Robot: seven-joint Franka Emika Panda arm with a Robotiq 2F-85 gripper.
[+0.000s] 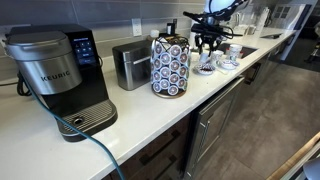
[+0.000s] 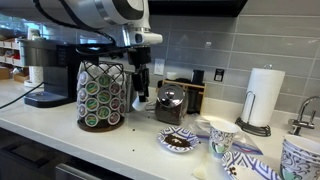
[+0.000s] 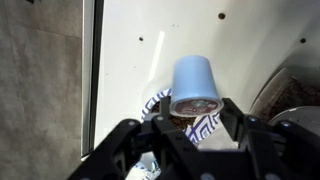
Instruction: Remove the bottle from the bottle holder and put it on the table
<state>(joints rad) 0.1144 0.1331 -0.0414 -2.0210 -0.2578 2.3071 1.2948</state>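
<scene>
The small pale blue cup (image 3: 193, 85) shows in the wrist view. It is tilted with its dark mouth toward the camera, over a blue-and-white patterned dish (image 3: 205, 128) near the front edge of the white tabletop (image 3: 130, 60). It sits between the two fingers of the gripper (image 3: 185, 122). These are closed on the cup and hold it.

In an exterior view the gripper (image 1: 205, 42) hangs over a cluster of patterned dishes (image 1: 210, 64) toward the far end of the tabletop (image 1: 120, 130), just short of the sink (image 1: 247, 49). Nearer the camera a round wire rack of coffee pods (image 1: 170, 66) stands mid-tabletop. A steel toaster (image 1: 131, 63) is beside it against the back edge, and a black coffee maker (image 1: 55, 75) is at the near end.

In an exterior view from the opposite end, the gripper (image 2: 140, 92) comes down beside the pod rack (image 2: 101, 95). A plate (image 2: 180, 141) and patterned cups (image 2: 221, 134) lie toward the front edge. A paper towel roll (image 2: 265, 96) stands at the back edge by the wall.
</scene>
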